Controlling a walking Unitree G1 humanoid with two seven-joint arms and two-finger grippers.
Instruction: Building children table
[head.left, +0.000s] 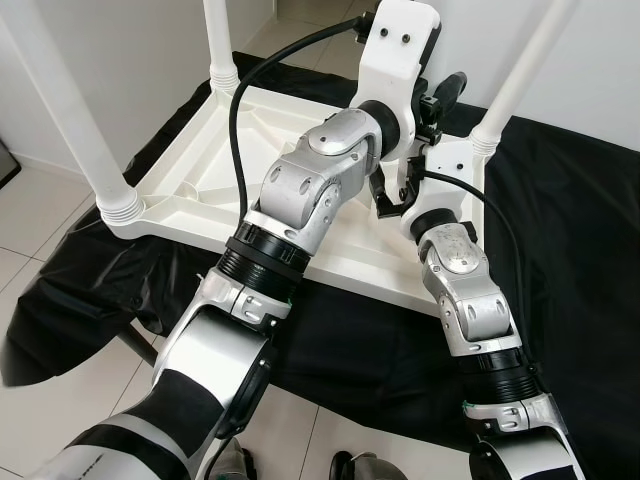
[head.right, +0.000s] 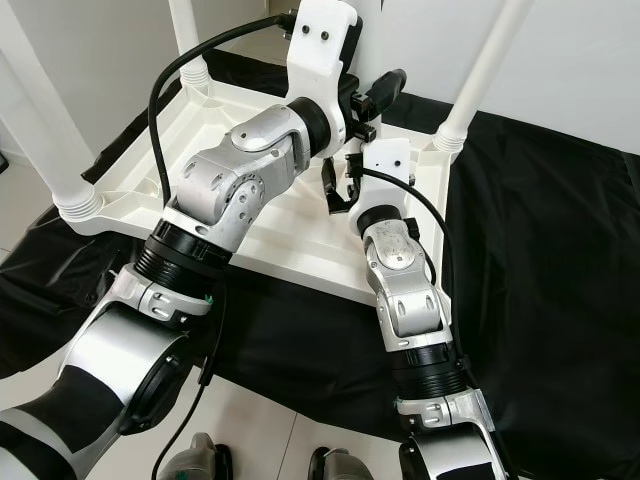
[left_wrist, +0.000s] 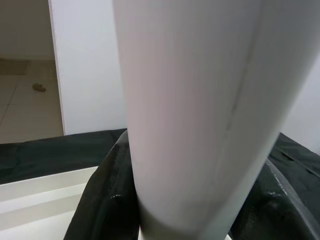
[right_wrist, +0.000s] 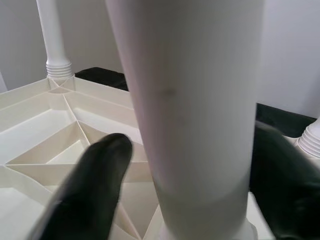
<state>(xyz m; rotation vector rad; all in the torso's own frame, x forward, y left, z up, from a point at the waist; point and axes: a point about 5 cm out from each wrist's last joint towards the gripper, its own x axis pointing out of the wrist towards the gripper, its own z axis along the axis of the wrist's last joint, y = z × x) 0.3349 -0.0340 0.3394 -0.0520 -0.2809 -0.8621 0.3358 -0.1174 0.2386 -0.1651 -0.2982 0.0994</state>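
Note:
A white children's table (head.left: 200, 190) lies upside down on a black cloth (head.left: 580, 250). Three white legs stand screwed in: near left (head.left: 70, 110), far left (head.left: 218, 40) and far right (head.left: 520, 70). Both arms meet over the table's right side. My left gripper (head.left: 440, 100) is shut on a fourth white leg (left_wrist: 195, 100), with black fingers (left_wrist: 105, 200) pressed to both sides. My right gripper (head.left: 392, 195) is lower on the same leg (right_wrist: 195, 100), near its base. It is open, with one finger (right_wrist: 100, 175) a small gap off the leg. My arms hide this leg in the eye views.
The black cloth hangs over the edge of a low support, above the tiled floor (head.left: 40, 210) at the left. White walls (head.left: 600, 60) stand close behind the table. My feet (head.right: 330, 465) are on the tiles just before the cloth.

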